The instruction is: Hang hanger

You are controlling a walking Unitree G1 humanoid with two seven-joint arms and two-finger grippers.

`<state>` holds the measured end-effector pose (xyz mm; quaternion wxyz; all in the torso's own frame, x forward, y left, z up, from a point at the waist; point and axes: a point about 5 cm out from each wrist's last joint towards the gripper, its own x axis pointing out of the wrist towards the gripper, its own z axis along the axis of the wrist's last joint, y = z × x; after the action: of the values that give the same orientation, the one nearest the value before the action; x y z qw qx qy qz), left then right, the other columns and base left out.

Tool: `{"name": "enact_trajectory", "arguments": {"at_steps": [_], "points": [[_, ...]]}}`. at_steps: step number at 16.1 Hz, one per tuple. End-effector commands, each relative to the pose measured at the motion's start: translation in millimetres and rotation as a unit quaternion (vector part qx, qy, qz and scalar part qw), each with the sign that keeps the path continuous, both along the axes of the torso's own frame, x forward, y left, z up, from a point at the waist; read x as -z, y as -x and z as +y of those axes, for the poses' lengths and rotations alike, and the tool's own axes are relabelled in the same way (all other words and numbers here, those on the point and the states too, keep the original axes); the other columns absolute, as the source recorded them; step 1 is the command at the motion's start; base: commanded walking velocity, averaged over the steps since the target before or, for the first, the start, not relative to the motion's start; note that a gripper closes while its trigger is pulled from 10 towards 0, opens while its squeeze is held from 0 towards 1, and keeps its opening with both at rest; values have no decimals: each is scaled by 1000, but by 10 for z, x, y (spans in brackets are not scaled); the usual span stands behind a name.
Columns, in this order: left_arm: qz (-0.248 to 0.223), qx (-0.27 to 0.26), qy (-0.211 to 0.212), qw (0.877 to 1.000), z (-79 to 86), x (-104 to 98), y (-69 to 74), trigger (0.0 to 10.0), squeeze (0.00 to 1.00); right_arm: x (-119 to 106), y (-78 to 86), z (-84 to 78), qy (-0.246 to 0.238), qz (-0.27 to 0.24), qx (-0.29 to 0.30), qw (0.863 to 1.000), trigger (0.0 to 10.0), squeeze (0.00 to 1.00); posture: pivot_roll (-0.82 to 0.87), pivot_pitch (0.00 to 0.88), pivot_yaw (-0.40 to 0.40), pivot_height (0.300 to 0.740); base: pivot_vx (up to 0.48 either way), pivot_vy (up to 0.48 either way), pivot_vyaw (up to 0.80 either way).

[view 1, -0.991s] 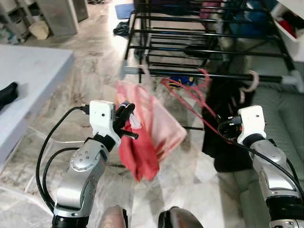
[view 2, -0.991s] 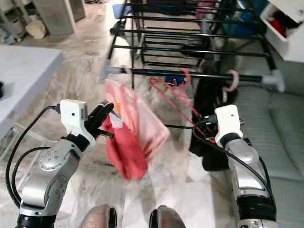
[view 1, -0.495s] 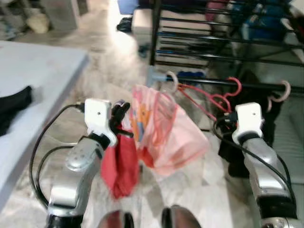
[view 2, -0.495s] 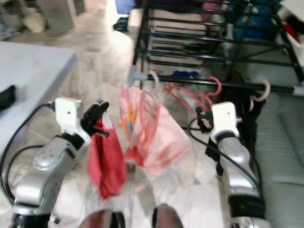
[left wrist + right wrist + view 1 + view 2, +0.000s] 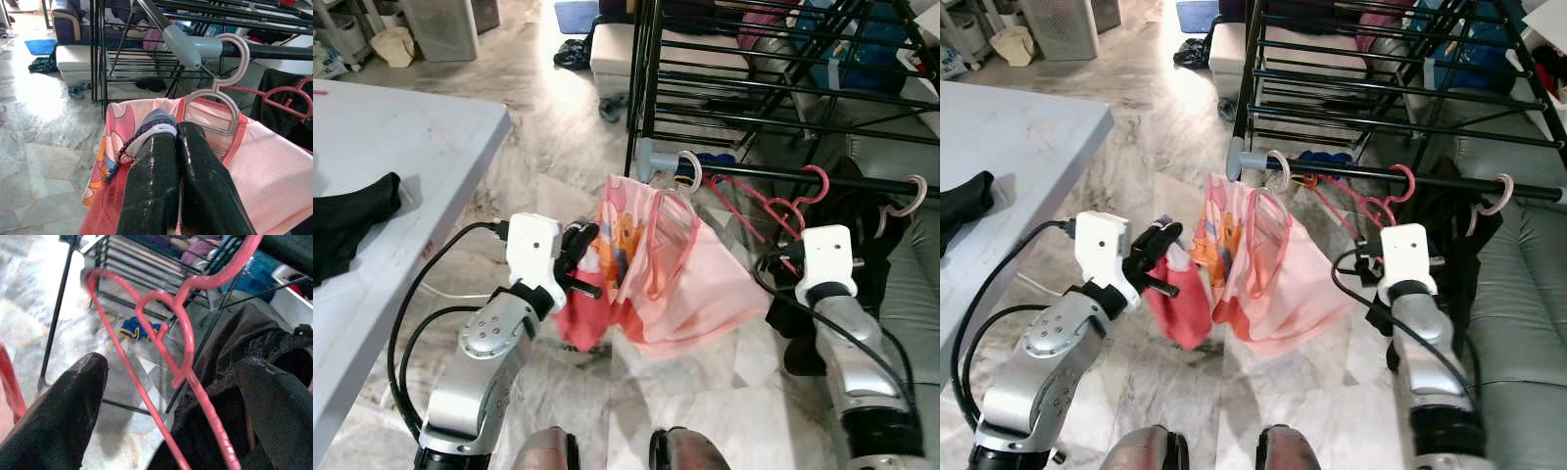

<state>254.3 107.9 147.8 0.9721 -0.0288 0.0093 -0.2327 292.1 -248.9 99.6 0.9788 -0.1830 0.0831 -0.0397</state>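
- Left claw (image 5: 178, 147): both black fingers pressed together, pinching a grey knit edge of the red garment (image 5: 274, 171).
- Hanger (image 5: 217, 93): pale hook over the drying rack's rail (image 5: 264, 50).
- Marble floor (image 5: 39, 147) beyond.

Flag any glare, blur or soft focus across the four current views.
Eye views: sharp, glare on the marble floor. Left wrist view: blown-out floor patch, left gripper sharp with specular sheen. Right wrist view: soft throughout, near fingers defocused, pink hangers clearer.

2 silver arms, white wrist boxes, looping black cables, glossy black claw fingers (image 5: 151, 186).
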Motion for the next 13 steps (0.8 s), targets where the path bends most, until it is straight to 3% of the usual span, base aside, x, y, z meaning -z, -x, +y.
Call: {"name": "enact_trajectory", "arguments": {"at_steps": [1, 2, 5, 11, 12, 13], "points": [[-18, 12, -2, 1000, -35, -71, 1, 10000, 0, -60, -37, -92, 18, 3, -4, 1000, 10000, 0, 1, 114, -45, 740, 0, 0, 0], [-14, 14, -5, 1000, -39, -55, 12, 10000, 0, -106, -69, -148, 47, 19, -39, 998, 10000, 0, 1, 114, -45, 740, 0, 0, 0], [1, 26, -13, 1000, -41, -4, 57, 10000, 0, -182, -172, -287, 53, 59, -96, 992, 10000, 0, 2, 122, -39, 740, 0, 0, 0], [5, 39, -26, 999, -26, 4, 89, 10000, 0, 28, -158, -402, 37, 191, -156, 969, 10000, 0, 17, 129, -39, 740, 0, 0, 0], [8, 41, -27, 999, -27, 14, 99, 10000, 0, 46, -146, -405, 34, 199, -159, 967, 8784, 0, 17, 129, -39, 740, 0, 0, 0], [9, 43, -28, 999, -31, 18, 105, 10000, 0, 53, -137, -409, 25, 203, -163, 965, 0, 0, 15, 131, -38, 740, 0, 0, 0]]}}
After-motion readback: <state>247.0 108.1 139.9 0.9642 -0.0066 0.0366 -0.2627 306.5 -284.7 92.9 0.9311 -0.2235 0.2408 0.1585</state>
